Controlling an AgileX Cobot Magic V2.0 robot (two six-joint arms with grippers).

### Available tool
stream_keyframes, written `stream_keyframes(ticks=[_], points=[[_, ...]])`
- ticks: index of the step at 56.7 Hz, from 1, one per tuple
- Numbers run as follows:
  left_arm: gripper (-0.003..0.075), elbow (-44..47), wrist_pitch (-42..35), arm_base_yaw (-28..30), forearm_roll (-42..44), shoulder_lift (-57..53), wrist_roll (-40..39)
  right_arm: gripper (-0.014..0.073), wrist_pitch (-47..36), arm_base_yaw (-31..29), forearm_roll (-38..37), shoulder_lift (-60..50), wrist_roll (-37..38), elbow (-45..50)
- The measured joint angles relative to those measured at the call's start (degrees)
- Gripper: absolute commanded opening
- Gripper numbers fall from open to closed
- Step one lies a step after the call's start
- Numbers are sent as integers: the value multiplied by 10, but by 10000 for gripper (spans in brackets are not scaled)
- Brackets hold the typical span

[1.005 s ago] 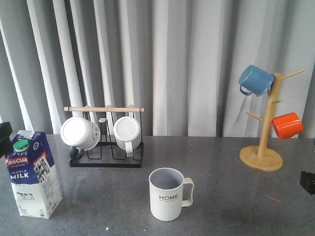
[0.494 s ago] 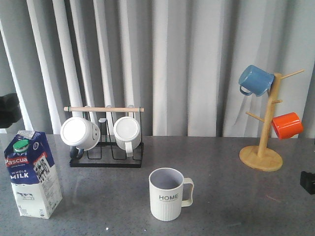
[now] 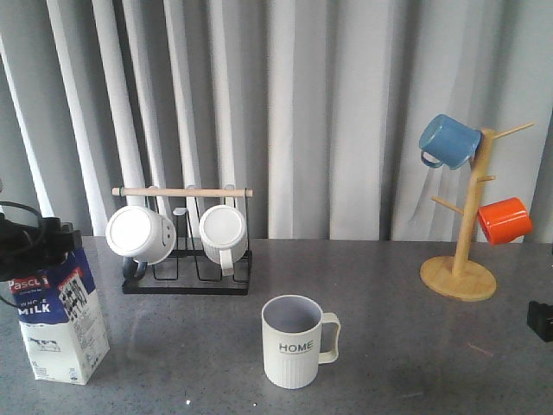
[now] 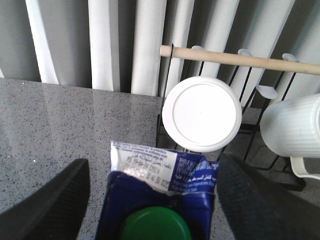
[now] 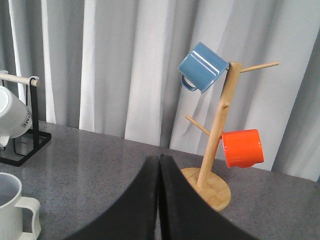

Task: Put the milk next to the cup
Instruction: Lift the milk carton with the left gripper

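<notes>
The milk [image 3: 59, 322] stood upright at the bench's [image 3: 397, 346] left edge, well apart from the cup [image 3: 297, 341]. Left tool [image 4: 150, 200] spread wide astride its gable, apparently lined up for a grasp (nothing gripped); right tool [image 5: 159, 200] was clenched, idle.

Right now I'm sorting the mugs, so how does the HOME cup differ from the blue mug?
The HOME cup stands upright on the table; the blue mug hangs tilted on the wooden tree. The cup is pale, ribbed and lettered; the blue mug is plain. Both have handles.
</notes>
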Motion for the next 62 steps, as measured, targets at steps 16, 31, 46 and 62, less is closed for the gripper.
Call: stream_keyframes(ticks=[16,31,46,62], points=[[478,-2,5,0,0,21,-1,-8,0,0,0,0,0,0],[273,-4,9,0,0,35,-1,-8,0,0,0,0,0,0],[107,-4,9,0,0,35,-1,-8,0,0,0,0,0,0],[83,-4,29,0,0,-13,-1,-8,0,0,0,0,0,0]])
